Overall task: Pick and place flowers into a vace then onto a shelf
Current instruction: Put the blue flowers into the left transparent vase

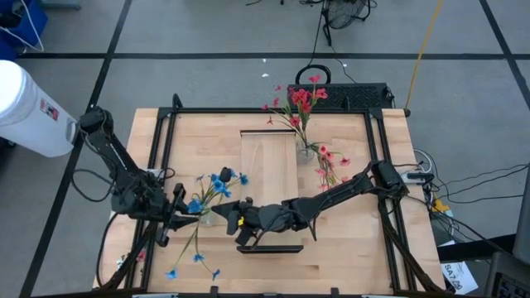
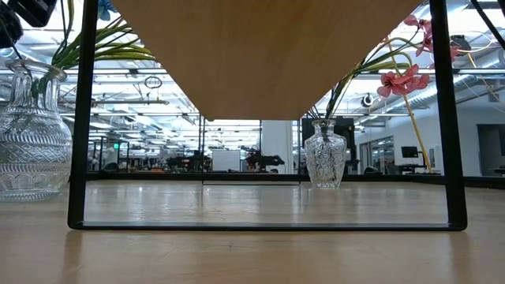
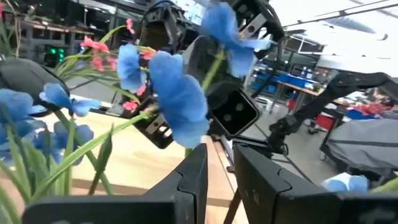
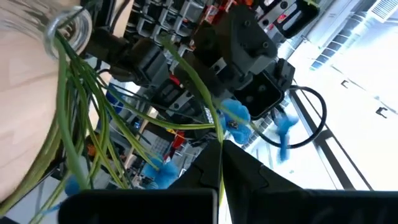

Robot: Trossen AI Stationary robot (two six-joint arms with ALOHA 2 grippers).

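Blue flowers are pinched by one green stem in the closed right end effector, just above the glass vase. The left end effector, narrowly parted, is beside that vase; a grip cannot be told.

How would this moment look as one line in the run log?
left gripper: beside the near vase | right gripper: shut on a blue flower stem | red flowers: in the far vase | shelf: bare
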